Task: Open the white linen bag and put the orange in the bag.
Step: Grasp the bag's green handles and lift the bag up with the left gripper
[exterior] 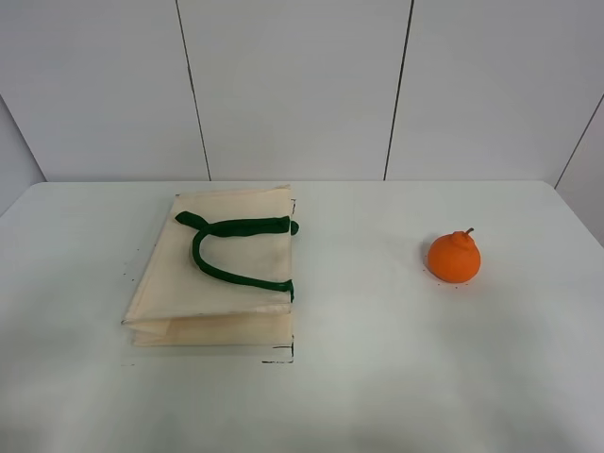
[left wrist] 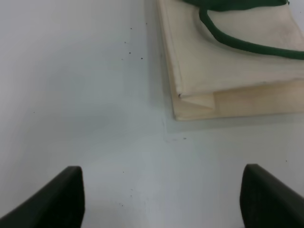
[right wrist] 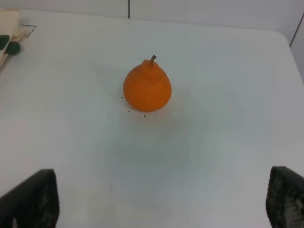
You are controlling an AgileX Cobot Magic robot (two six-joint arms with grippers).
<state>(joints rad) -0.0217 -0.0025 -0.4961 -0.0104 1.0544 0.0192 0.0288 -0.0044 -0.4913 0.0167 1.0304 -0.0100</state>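
Observation:
The white linen bag lies flat and folded on the left half of the white table, its dark green strap handles looped on top. The left wrist view shows its near corner. The orange stands upright on the right half of the table, stem up; it also shows in the right wrist view. My left gripper is open and empty, short of the bag's corner. My right gripper is open and empty, well short of the orange. Neither gripper shows in the exterior high view.
The white table runs to a pale panelled wall at the back. Small black corner marks sit beside the bag. A corner of the bag with a green tab shows in the right wrist view.

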